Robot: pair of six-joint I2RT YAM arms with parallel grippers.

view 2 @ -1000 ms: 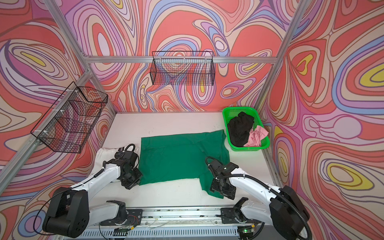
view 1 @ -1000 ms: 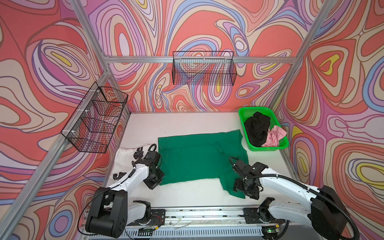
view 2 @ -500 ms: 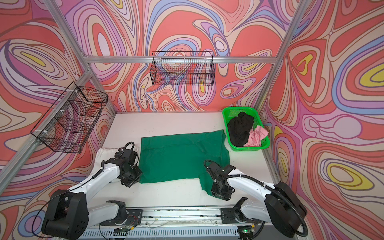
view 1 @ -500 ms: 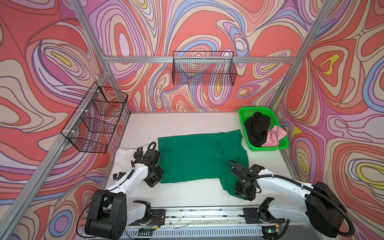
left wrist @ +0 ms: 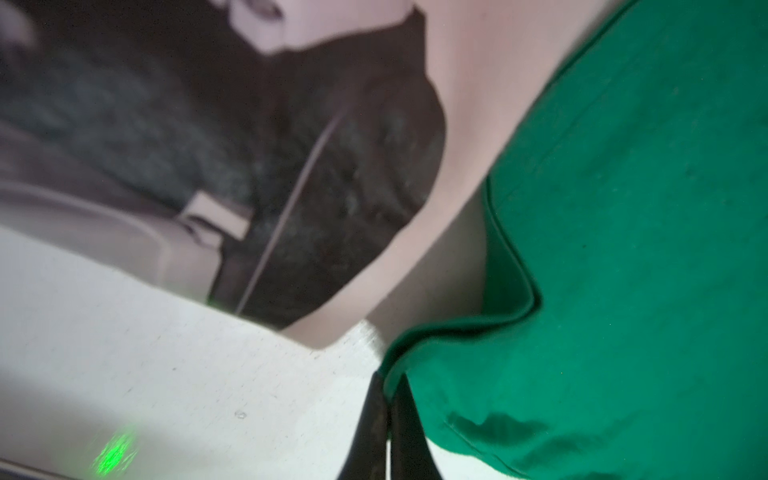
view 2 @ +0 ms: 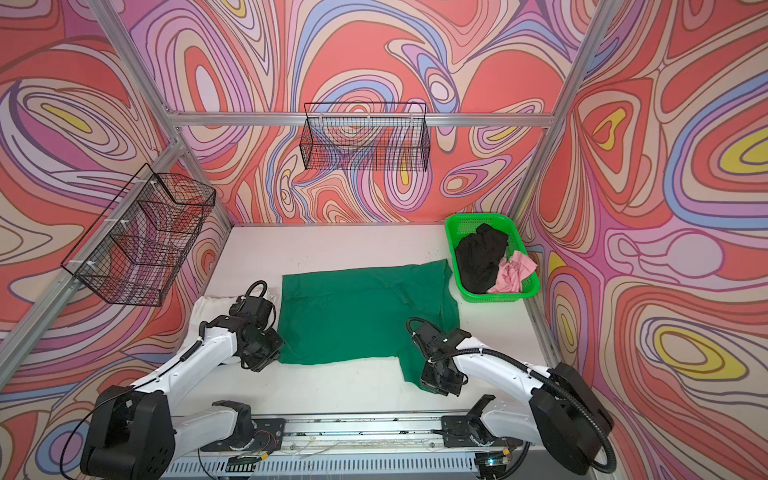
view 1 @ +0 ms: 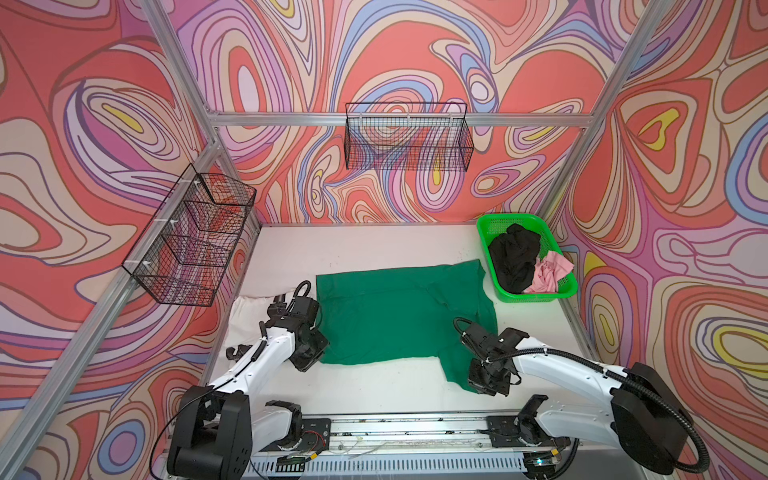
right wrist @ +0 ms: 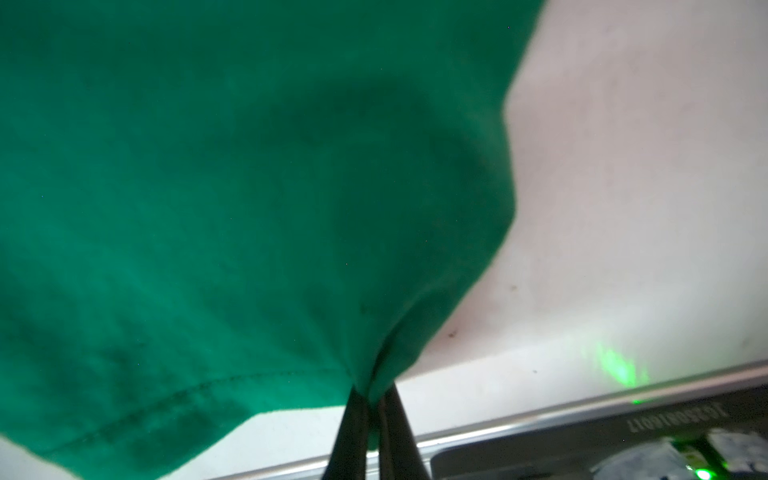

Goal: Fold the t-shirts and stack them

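1. Pinching tight: the left gripper (left wrist: 388,401) has its two thin black fingers pressed together on the hemmed edge of the dark green t-shirt (left wrist: 623,249), right where the cloth buckles into a soft S-shaped fold.
2. Over to the right gripper (right wrist: 374,399), and it is clamped as well. Its slim dark fingers are nipped on a bunched corner of the same shirt, the knit drawn into creases that fan out from the grip, and a stitched hem line runs close by.
3. In both top views the green shirt (view 1: 399,316) lies spread mostly flat on the matte white table (view 1: 374,245). It is roughly rectangular, with one flap jutting toward the near edge on the right.
4. The left gripper (view 1: 309,357) sits at the shirt's near-left corner, and the right gripper (view 1: 484,380) sits at the tip of that flap.
5. A white t-shirt (view 1: 245,320) lies rumpled on the left of the table, partly under the left arm and just beside the green one. The left wrist view shows pale cloth carrying a large, grainy black print (left wrist: 332,187).
6. In the far right corner stands the bright green perforated plastic basket (view 1: 536,297). A black t-shirt (view 1: 513,257) is crumpled inside it, and a pale pink t-shirt (view 1: 548,274) is wadded against it, spilling onto the rim.
7. Two black wire-mesh baskets hang on the swirl-patterned walls, one at the back (view 1: 407,141) and one on the left (view 1: 195,241).
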